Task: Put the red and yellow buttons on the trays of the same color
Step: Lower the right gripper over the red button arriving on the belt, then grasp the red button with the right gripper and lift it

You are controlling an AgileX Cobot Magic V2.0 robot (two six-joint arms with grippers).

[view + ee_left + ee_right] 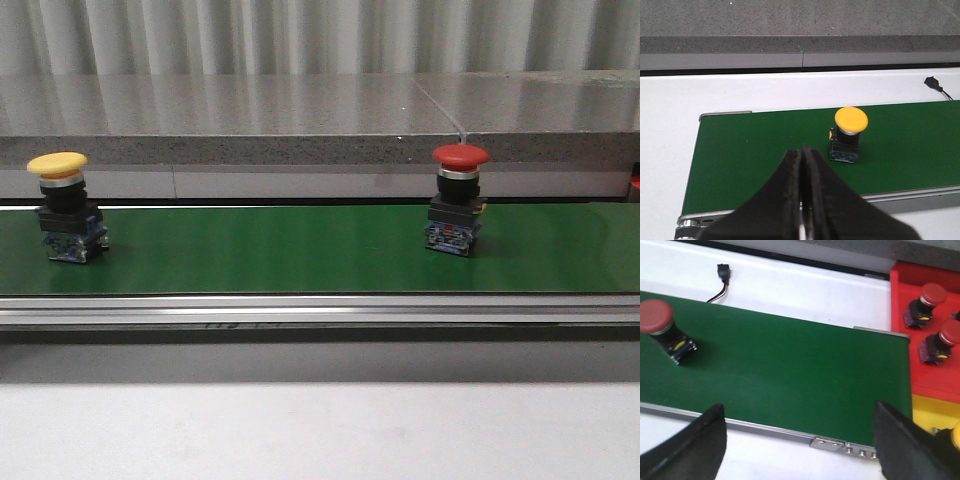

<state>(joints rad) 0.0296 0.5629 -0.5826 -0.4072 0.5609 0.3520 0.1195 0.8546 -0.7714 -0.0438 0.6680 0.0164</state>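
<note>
**Two buttons still on the belt, neither gripped; red tray part loaded**

- Green conveyor belt (300,250): carries both loose buttons, well apart from each other. Nothing else on it.
- Red tray (900,300): sits just past the belt's end on the right arm's side. At least two red-capped buttons (926,302) already stand in it, so I'd call the red side partly done. More may be hidden beyond the frame edge.
- Yellow tray (930,412): next to the red one, only a corner visible. A yellow shape shows at the frame edge beside the finger; can't tell whether it's a button.
- Right gripper (800,440): jaws spread wide, empty, hovering over the near edge of the belt.
- Left gripper (802,200): fingers pressed together, nothing between them, aimed toward the yellow button.
- Red button (458,200): upright on the belt, right of centre in the front view, well away from the right gripper.
- Yellow button (65,205): upright near the belt's left end, apart from the left fingers.

Remaining, as I read it: pick both, drop each in its matching tray. Left jaws must open first.
</note>
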